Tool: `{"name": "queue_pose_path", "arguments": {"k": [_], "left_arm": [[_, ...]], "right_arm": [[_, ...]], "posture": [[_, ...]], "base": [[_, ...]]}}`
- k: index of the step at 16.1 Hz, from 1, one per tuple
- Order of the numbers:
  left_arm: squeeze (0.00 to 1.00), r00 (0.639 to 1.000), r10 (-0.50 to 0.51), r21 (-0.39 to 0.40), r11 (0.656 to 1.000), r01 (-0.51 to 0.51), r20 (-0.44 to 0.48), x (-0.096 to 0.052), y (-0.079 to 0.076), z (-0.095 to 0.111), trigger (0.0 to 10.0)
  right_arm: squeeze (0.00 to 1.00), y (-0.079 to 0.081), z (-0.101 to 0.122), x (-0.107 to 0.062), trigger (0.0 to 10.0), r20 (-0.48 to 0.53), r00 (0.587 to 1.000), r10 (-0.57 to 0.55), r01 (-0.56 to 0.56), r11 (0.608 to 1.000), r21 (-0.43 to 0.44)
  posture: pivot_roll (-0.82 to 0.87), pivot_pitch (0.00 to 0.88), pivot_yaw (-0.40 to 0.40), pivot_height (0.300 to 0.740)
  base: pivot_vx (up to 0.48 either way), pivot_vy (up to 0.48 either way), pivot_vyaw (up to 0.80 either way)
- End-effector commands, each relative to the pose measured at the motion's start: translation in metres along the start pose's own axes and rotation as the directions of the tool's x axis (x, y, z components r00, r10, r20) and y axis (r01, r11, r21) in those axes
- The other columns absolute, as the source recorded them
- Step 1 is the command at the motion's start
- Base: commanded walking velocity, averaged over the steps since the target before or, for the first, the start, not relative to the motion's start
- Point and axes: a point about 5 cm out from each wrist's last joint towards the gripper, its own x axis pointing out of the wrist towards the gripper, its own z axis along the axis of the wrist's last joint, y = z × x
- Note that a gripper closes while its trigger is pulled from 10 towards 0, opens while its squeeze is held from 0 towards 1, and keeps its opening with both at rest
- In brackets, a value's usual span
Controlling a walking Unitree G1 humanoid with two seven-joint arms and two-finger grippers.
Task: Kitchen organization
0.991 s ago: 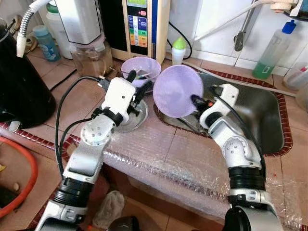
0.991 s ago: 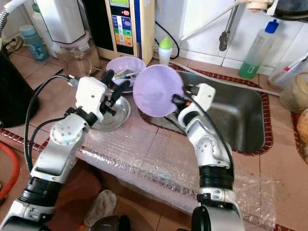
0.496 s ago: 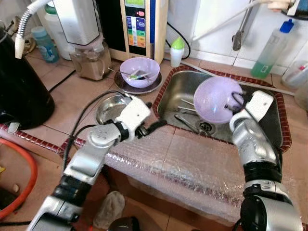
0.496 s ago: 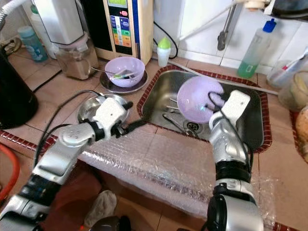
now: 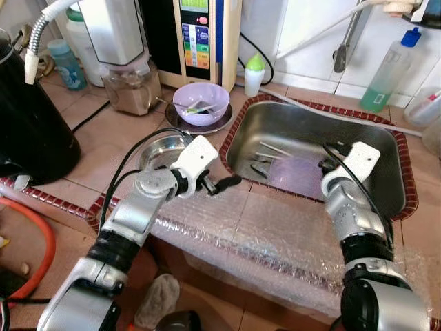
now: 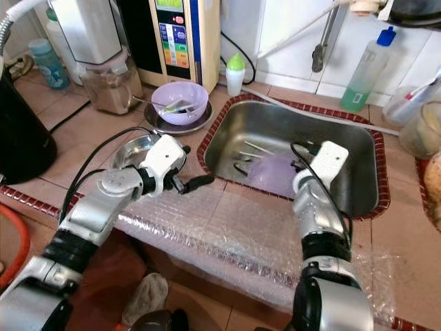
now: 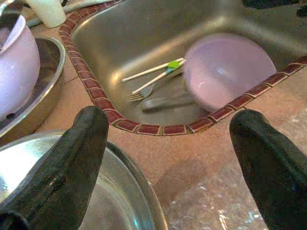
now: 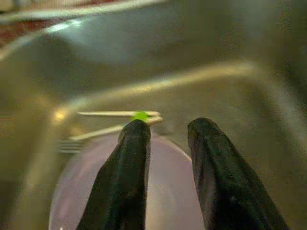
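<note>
The purple bowl (image 5: 298, 170) was up in the air over the sink (image 5: 386, 193) a moment ago; now it sits low on the sink floor. The right gripper (image 8: 165, 139) has come down with it. Its two fingers are a little apart, right at the bowl's rim, and I cannot tell if they pinch it. Next to the bowl in the sink lie a fork (image 7: 144, 91) and some sticks (image 7: 151, 72), one with a green tip.

The left gripper (image 5: 227, 182) has moved a bit toward the sink edge. It is wide open, holds nothing, and hangs over the surface (image 5: 110, 131) just past a steel dish (image 5: 155, 148).

Farther back, a second purple bowl (image 5: 201, 102) sits on a steel plate (image 5: 207, 126). A green-capped bottle (image 5: 255, 73) stands behind the sink corner. Bubble wrap (image 5: 262, 234) covers the front edge of the surface.
</note>
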Motion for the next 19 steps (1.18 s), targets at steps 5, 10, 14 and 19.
{"name": "queue_pose_path", "arguments": {"k": [5,10,14,19], "left_arm": [[1.0,0.996,0.073,-0.023,0.997,-0.072,0.059,-0.003,0.013,0.011,10.0],[1.0,0.884,0.419,-0.121,0.908,-0.402,0.209,-0.031,0.046,0.025,10.0],[1.0,0.74,0.663,-0.236,0.742,-0.628,0.117,-0.06,0.06,-0.002,10.0],[0.42,0.604,0.792,-0.243,0.571,-0.784,-0.088,-0.083,0.073,-0.039,10.0]], "right_arm": [[1.0,0.017,0.008,-0.011,10.0,0.12,0.984,0.132,-0.136,0.99,0.024],[1.0,0.033,0.008,-0.035,10.0,0.229,0.92,0.319,-0.312,0.948,-0.067],[1.0,0.037,-0.001,-0.045,10.0,0.217,0.905,0.366,-0.343,0.929,-0.137],[0.0,0.06,0.0,-0.061,10.0,0.205,0.818,0.538,-0.504,0.841,-0.196]], "posture": [[-0.05,0.02,0.057,0.74],[-0.05,0.034,0.043,0.74],[-0.04,0.033,0.033,0.74],[-0.04,0.029,0.029,0.74]], "base": [[0.0,0.0,0.0],[0.0,0.0,0.0],[0.0,0.0,0.0],[0.0,0.0,0.0]]}}
